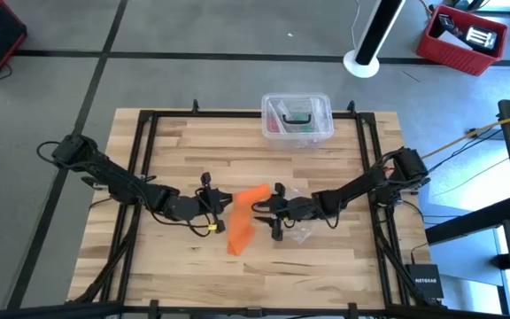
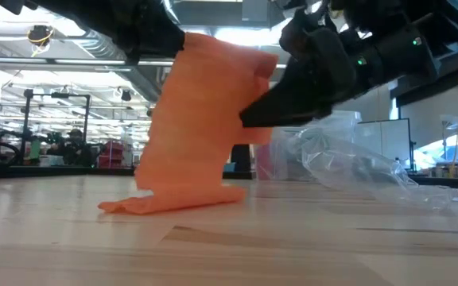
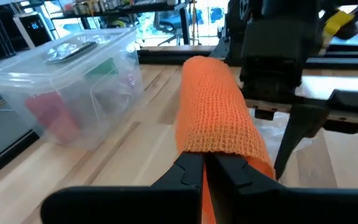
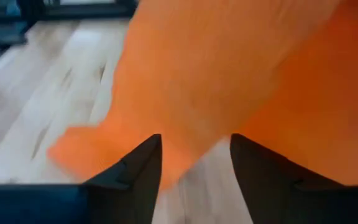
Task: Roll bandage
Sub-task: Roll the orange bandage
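The left hand point(image 3: 202, 163) was pinched shut on the bandage point(image 1: 243, 217), holding its upper end above mid-surface point(image 1: 184, 275) while the tail lay on the wood. The right hand point(image 4: 194, 158), fingers parted, faced it from the opposite side, gripping nothing yet. Only the low view showed the band hanging upright

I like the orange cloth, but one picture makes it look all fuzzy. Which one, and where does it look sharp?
In the right wrist view the bandage sits so close that it blurs into a smooth orange smear; in the left wrist view its woven mesh shows crisply; in the low view bright ceiling lights glare behind it, leaving the right gripper a dark silhouette; the high view is evenly lit.
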You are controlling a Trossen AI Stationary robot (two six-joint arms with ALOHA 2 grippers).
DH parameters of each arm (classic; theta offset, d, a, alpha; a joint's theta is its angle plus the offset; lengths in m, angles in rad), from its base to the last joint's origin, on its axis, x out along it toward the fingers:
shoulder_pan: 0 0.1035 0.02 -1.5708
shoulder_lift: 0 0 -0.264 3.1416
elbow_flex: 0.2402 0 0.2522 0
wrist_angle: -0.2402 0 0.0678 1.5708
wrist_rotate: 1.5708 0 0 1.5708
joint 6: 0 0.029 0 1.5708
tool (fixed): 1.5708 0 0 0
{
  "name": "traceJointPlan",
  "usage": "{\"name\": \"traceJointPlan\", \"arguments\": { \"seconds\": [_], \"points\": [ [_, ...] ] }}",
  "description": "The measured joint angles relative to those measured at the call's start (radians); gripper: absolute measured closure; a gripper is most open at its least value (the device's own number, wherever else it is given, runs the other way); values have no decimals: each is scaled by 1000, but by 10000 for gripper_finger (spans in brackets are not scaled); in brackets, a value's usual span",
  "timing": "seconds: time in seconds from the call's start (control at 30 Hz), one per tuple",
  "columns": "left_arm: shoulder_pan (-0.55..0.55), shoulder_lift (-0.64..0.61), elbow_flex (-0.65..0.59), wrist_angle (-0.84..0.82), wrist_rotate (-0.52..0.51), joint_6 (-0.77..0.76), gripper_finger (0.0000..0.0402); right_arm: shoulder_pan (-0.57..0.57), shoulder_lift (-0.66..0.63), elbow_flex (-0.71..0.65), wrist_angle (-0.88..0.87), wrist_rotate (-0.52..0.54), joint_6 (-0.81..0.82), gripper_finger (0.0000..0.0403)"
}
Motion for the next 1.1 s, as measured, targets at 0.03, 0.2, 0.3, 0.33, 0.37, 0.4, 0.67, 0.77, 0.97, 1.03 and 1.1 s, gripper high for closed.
{"name": "traceJointPlan", "arguments": {
  "seconds": [0.03,0.2,0.3,0.33,0.37,0.4,0.67,0.77,0.97,1.03,1.1],
  "points": [
    [0,0,0,2,0,-1,401,2,-10,0,-27,2,17,220],
    [0,0,0,10,0,7,401,0,-1,1,101,2,17,227],
    [0,0,0,7,0,7,401,0,25,3,166,2,-6,228],
    [0,0,0,8,0,6,401,0,33,6,169,1,-10,228],
    [0,0,0,8,0,6,401,0,37,12,165,-9,-14,229],
    [0,0,0,6,0,6,401,0,41,19,169,-36,-18,231],
    [-2,0,0,3,0,23,401,55,14,54,154,-112,-113,383],
    [-1,-1,0,-7,2,23,401,96,-71,60,154,-93,-170,385],
    [-6,-1,0,-31,2,23,401,118,-285,60,102,-100,-225,398],
    [-6,-1,0,-31,1,25,401,116,-336,60,102,-98,-227,394],
    [-10,-1,0,-31,0,29,401,98,-371,75,88,-100,-227,391]
  ]
}}
